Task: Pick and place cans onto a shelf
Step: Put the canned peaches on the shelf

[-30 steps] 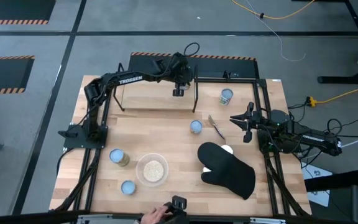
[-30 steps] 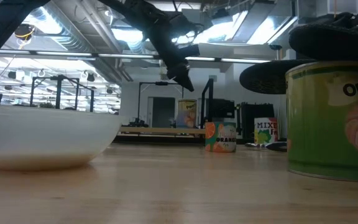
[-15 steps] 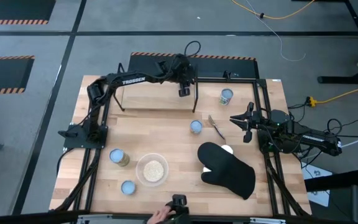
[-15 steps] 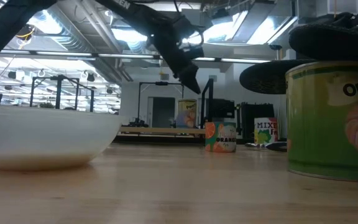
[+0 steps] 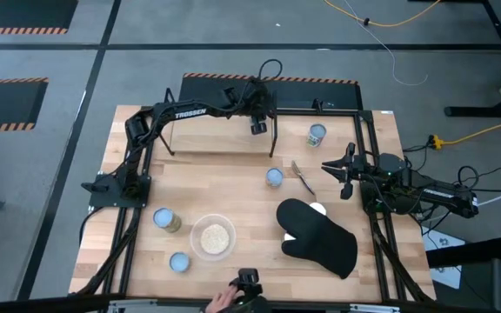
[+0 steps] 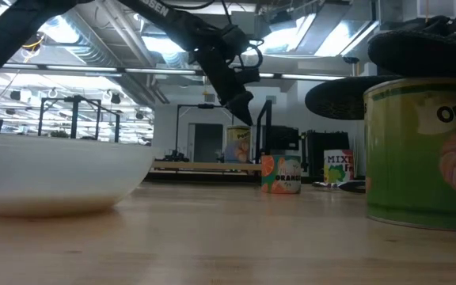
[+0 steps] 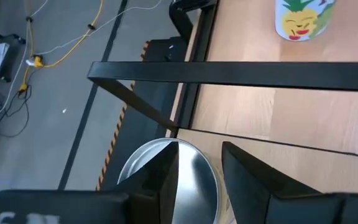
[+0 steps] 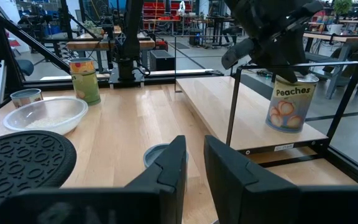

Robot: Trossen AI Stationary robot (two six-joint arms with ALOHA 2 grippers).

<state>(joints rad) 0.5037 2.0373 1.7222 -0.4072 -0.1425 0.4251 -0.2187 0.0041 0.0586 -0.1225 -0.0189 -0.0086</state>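
Observation:
The shelf (image 5: 216, 139) stands at the table's far edge. A Peaches can (image 8: 289, 102) stands upright on its right end; its silvery top also shows in the left wrist view (image 7: 197, 177). My left gripper (image 5: 257, 128) hangs open just above this can (image 8: 263, 62), and the low view shows it clear of the can (image 6: 242, 111). Loose cans stand on the table at the far right (image 5: 317, 134), the middle (image 5: 274, 177) and the near left (image 5: 167, 219) (image 5: 179, 262). My right gripper (image 5: 337, 174) waits at the right, its fingers (image 8: 194, 168) a narrow gap apart, holding nothing.
A clear bowl of grain (image 5: 213, 236) sits at the near middle. A black oven mitt (image 5: 316, 236) lies at the near right and a utensil (image 5: 303, 178) beside the middle can. The shelf's black posts (image 7: 229, 71) frame its right end. A person's hand (image 5: 226, 298) is at the near edge.
My left gripper has moved a little toward the table's right edge along the shelf, opening wider above its right end. The Peaches can has stayed in place on the shelf.

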